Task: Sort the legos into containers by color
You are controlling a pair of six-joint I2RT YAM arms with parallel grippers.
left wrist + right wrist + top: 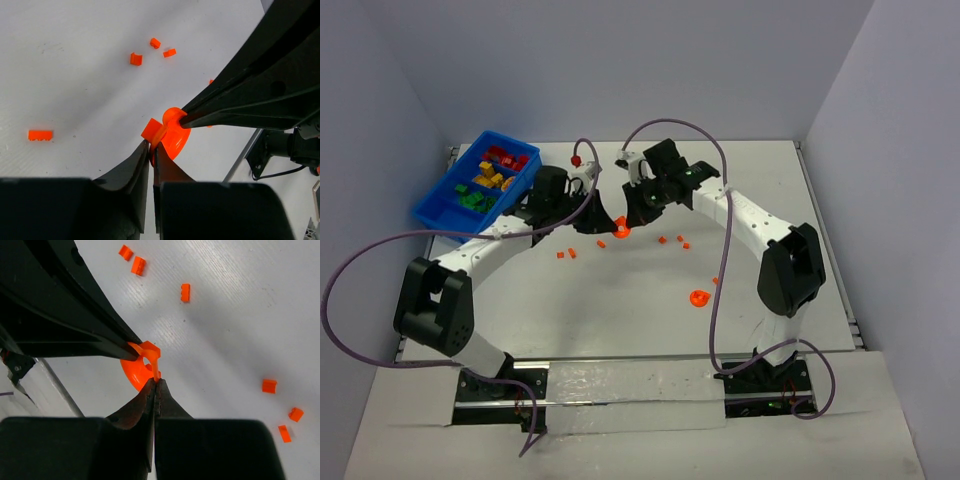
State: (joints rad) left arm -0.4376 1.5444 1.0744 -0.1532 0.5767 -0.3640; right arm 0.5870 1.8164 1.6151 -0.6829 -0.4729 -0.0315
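Mid-frame, left gripper (151, 150) and right gripper (155, 384) each clamp opposite rims of the orange disc (175, 139), which stands tilted on edge, brick (150, 129) attached.

So my gripper (155, 385) is pinched tight on the rim of this orange round piece (135, 372), which has a little square brick (150, 349) up against it. The left gripper (131, 354) has its tip on the same piece from the other side. Six orange bits (185, 292) lie scattered on the white table (225, 330), well apart from us. A table edge runs well away from the piece.
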